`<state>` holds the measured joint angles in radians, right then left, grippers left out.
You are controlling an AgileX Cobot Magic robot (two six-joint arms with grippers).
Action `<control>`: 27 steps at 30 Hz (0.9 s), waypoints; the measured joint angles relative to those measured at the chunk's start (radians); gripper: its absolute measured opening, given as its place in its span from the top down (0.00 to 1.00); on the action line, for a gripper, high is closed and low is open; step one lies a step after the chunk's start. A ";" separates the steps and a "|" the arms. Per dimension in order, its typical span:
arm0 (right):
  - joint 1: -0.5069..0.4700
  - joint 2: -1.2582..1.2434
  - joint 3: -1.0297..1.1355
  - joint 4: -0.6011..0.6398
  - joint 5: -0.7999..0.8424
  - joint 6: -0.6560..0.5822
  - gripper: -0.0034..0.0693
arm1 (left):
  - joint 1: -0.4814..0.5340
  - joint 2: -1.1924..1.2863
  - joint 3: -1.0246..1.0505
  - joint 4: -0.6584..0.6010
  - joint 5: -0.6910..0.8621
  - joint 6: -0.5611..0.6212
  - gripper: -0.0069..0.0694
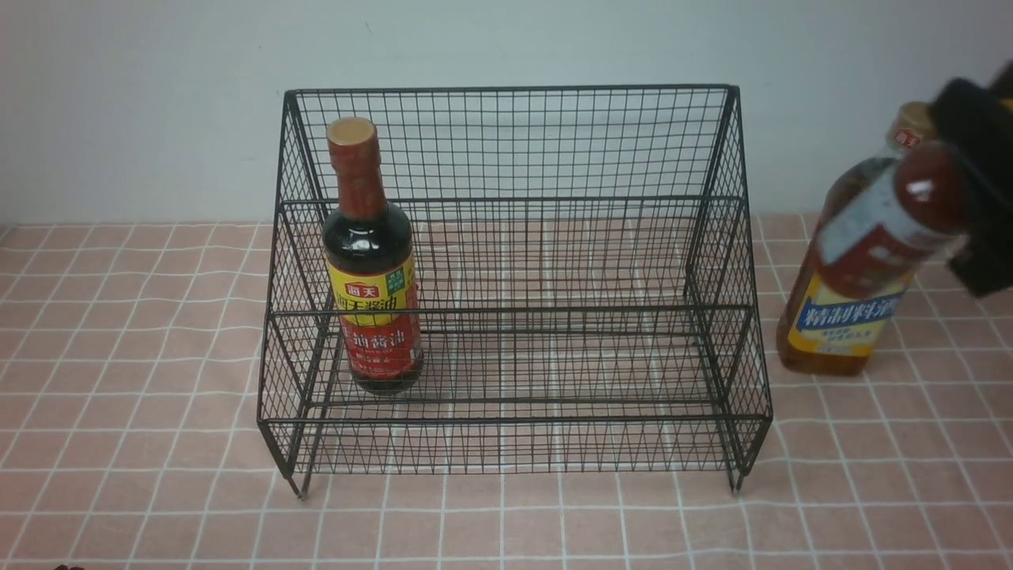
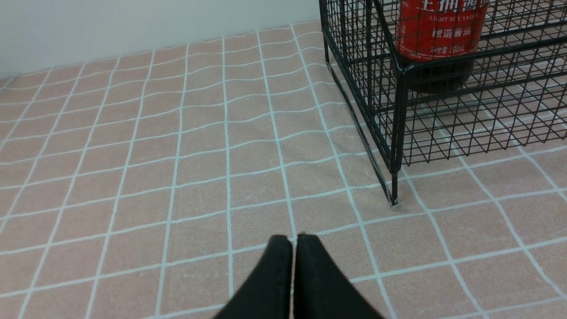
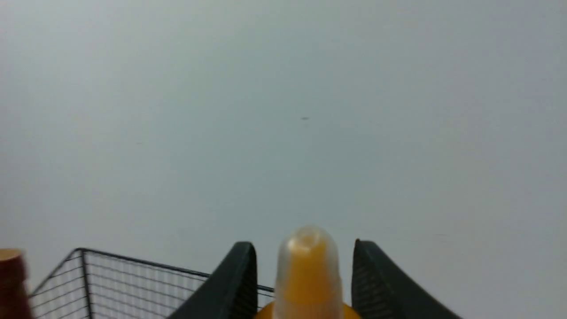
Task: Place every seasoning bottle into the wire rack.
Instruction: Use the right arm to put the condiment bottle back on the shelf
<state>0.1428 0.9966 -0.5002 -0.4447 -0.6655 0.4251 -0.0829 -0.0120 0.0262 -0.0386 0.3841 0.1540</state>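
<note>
- The soy bottle (image 1: 372, 277) stands at the left of the rack's (image 1: 506, 89) lower tier; the amber bottle (image 1: 839, 332) is outside, to its right.
- Our right gripper (image 3: 304, 246) is clamped on the red bottle (image 1: 878, 237), aloft and tilted; the left gripper (image 2: 293, 241) is closed and empty.
- Next we carry it over the rack, right it and lower it.

Soy bottle (image 1: 370, 261) in wire rack (image 1: 554, 150), left.
</note>
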 joint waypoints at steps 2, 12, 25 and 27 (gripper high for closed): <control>0.083 0.038 -0.025 -0.040 0.005 0.017 0.59 | 0.000 0.000 0.000 0.000 0.000 0.000 0.92; 0.312 0.278 -0.089 0.076 0.014 -0.160 0.59 | 0.000 0.000 0.000 0.000 0.000 0.000 0.92; 0.338 0.505 -0.095 0.175 -0.009 -0.278 0.59 | 0.000 0.000 0.000 0.000 0.000 0.000 0.92; 0.338 0.513 -0.096 0.183 -0.010 -0.278 0.59 | 0.000 0.000 0.000 0.000 0.000 0.000 0.92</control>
<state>0.4805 1.5092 -0.5960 -0.2616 -0.6758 0.1469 -0.0829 -0.0120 0.0262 -0.0386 0.3841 0.1540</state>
